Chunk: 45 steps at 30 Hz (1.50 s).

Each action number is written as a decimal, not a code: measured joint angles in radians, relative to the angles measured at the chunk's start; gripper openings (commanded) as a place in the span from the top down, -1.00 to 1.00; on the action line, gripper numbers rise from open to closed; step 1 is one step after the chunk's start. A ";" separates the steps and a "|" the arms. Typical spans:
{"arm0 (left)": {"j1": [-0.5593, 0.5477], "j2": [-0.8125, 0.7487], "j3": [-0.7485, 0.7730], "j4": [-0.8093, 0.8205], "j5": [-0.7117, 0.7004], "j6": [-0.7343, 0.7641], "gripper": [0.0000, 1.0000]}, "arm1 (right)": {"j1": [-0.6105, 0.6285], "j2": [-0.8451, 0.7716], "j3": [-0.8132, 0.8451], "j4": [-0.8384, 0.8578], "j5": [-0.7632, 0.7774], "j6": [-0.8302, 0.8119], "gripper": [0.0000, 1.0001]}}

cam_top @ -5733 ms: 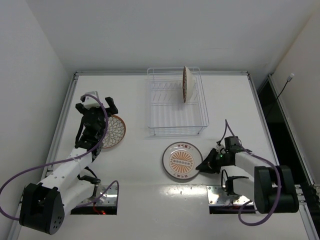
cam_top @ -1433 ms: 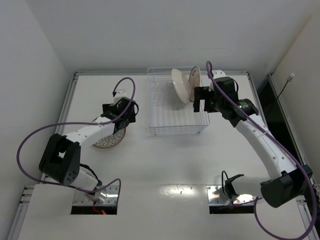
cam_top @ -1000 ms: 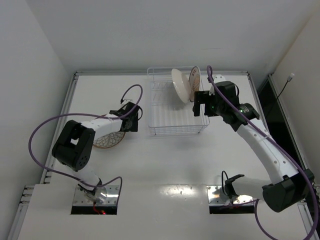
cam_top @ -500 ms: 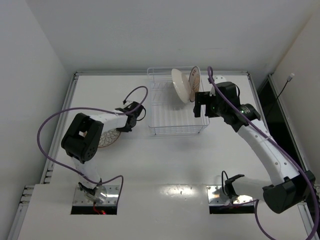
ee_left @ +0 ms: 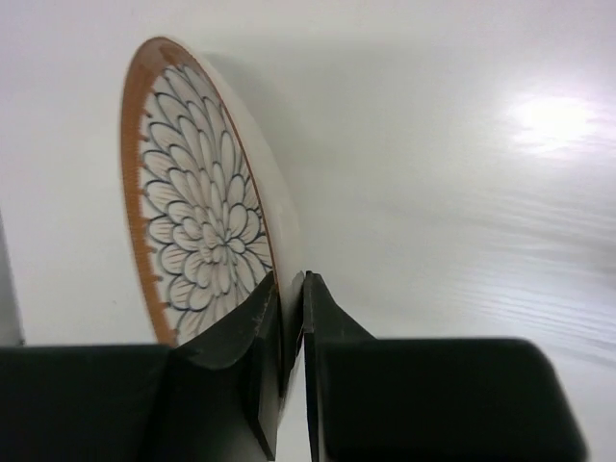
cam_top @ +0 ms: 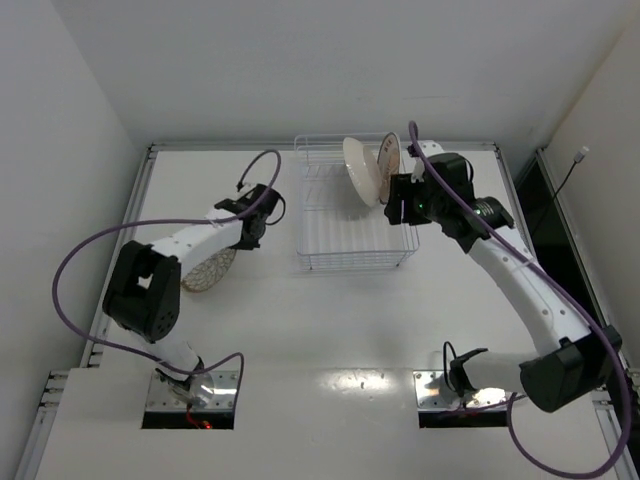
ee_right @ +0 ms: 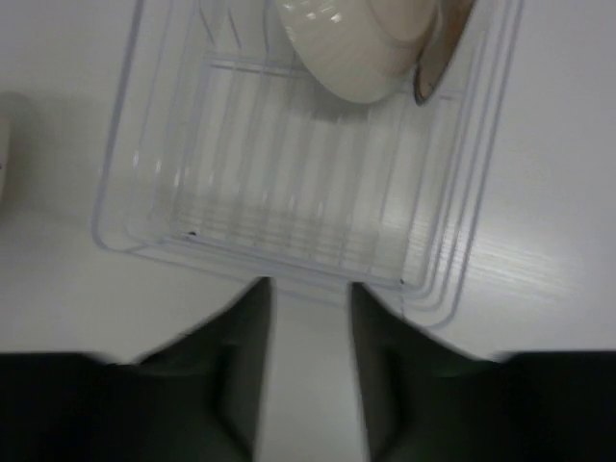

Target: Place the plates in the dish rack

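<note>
At the worktop's far edge, seen from above, the dish rack holds two plates on edge at its right end; my right gripper has edged farther beside them. My left gripper has swung the petal plate toward the left edge. Left wrist: fingers clamp its rim. Right wrist: fingers apart, holding nothing, above the rack.

Dish rack: white wire basket, far centre of table. Two plates at far right end: pale plate tilted, plain underside showing; brown-edged plate upright just beside, on right. Third, petal plate: brown rim, tilted on edge, left of rack, rim pinched in left gripper.
</note>
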State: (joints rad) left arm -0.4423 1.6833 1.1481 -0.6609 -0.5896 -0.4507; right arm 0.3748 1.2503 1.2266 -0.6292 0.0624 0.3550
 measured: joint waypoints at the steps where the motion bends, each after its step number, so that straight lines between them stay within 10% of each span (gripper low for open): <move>1: 0.000 -0.023 0.032 -0.024 0.014 -0.011 1.00 | 0.000 0.024 0.017 0.014 -0.017 -0.004 0.68; 3: 0.000 -0.054 0.136 -0.069 0.061 -0.034 1.00 | 0.000 0.104 0.077 0.044 -0.058 0.002 1.00; 20: -0.002 -0.267 0.462 -0.190 0.179 -0.055 1.00 | 0.112 0.786 0.613 0.123 -0.066 -0.058 1.00; 33: -0.002 -0.287 0.491 -0.199 0.270 -0.051 1.00 | 0.176 0.909 0.792 -0.008 0.422 -0.102 1.00; 45: 0.001 -0.298 0.569 -0.214 0.332 -0.057 1.00 | 0.137 0.892 0.800 -0.021 0.458 -0.099 1.00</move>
State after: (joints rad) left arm -0.4412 1.3853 1.7172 -0.8753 -0.2577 -0.5076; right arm 0.5121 2.1418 2.0262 -0.6502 0.5201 0.2558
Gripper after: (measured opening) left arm 0.053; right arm 0.000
